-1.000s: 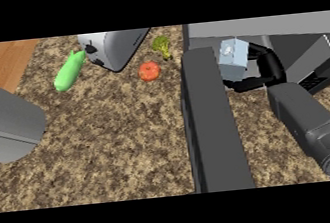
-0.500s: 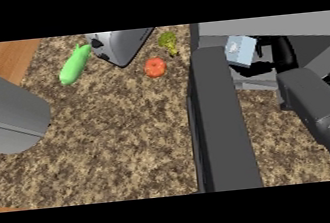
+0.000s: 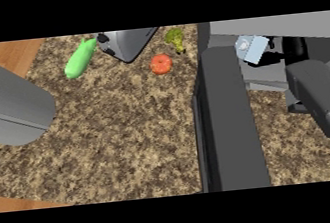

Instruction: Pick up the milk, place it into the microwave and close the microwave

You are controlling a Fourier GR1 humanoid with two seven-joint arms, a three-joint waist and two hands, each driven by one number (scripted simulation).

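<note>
The milk (image 3: 252, 48) sits gripped in the right robot hand (image 3: 281, 52) at the microwave (image 3: 282, 67) mouth by the tabletop's (image 3: 126, 137) far right corner, so ease it deeper, clear of the open door (image 3: 229, 127), before releasing.

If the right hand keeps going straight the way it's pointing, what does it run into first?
Probably the microwave's inside. The right hand reaches into the open cavity past the door, apparently holding the milk; depth there is hard to judge.
</note>
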